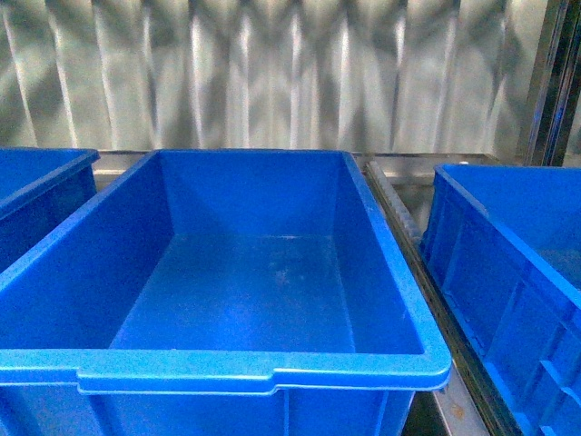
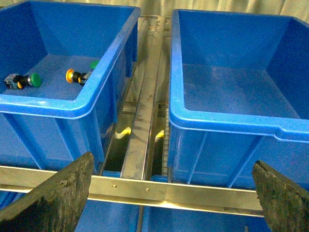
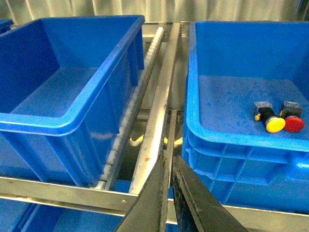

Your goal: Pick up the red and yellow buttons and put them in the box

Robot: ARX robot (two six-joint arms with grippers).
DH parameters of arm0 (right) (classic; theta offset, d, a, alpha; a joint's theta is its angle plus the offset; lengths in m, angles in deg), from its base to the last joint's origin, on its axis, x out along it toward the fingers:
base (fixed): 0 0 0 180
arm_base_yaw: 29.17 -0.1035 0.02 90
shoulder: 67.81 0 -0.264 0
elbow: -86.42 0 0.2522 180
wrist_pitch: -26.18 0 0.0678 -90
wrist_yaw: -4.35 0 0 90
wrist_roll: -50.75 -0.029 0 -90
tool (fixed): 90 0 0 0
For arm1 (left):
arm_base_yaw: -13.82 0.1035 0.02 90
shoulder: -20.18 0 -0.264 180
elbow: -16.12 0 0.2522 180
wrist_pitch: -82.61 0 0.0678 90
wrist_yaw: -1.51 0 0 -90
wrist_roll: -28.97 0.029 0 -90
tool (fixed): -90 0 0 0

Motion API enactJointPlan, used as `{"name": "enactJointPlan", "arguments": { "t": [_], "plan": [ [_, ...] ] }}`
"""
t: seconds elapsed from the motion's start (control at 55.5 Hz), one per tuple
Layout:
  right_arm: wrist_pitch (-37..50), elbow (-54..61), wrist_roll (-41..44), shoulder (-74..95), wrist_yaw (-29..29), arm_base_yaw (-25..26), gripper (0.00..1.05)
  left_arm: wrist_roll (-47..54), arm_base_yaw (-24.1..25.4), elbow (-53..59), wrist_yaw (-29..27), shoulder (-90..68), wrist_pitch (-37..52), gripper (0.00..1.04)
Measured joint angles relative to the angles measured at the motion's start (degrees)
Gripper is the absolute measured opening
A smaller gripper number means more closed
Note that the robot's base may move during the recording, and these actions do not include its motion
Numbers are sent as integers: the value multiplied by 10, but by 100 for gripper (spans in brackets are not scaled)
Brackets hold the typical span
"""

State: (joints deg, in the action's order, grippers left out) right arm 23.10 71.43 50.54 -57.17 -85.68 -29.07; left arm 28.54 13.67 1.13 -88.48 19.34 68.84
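The middle blue box point(image 1: 272, 368) stands empty; its rim also shows in the left wrist view point(image 2: 227, 123) and the right wrist view point(image 3: 58, 121). In the right-hand bin point(image 3: 217, 140) a yellow button point(image 3: 274, 124) and a red button point(image 3: 293, 123) lie side by side. Another yellow button point(image 2: 71, 75) lies in the left-hand bin point(image 2: 58, 104) with two green-capped ones point(image 2: 34, 79). My left gripper point(image 2: 171, 193) is open and holds nothing, low over the gap between left bin and box. My right gripper point(image 3: 169, 166) is shut on nothing, over the gap between box and right bin. Neither arm shows in the front view.
Metal rails point(image 2: 145, 111) and a cross bar point(image 2: 169, 193) run between and in front of the bins. A roller track point(image 3: 135, 101) lies beside the middle box. A corrugated metal wall point(image 1: 272, 73) closes the back. The left bin point(image 1: 36, 195) and right bin point(image 1: 508, 272) flank the box.
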Motion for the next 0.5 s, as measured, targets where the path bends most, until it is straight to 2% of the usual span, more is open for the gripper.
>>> {"name": "enactJointPlan", "arguments": {
  "t": [0.072, 0.108, 0.162, 0.504],
  "plan": [
    [-15, 0, 0, -15, 0, 0, 3, 0, 0, 0, 0, 0, 0, 97],
    [-66, 0, 0, -50, 2, 0, 3, 0, 0, 0, 0, 0, 0, 97],
    [-99, 0, 0, -83, 0, 0, 3, 0, 0, 0, 0, 0, 0, 97],
    [-106, 0, 0, -104, 0, 0, 3, 0, 0, 0, 0, 0, 0, 97]
  ]
}}
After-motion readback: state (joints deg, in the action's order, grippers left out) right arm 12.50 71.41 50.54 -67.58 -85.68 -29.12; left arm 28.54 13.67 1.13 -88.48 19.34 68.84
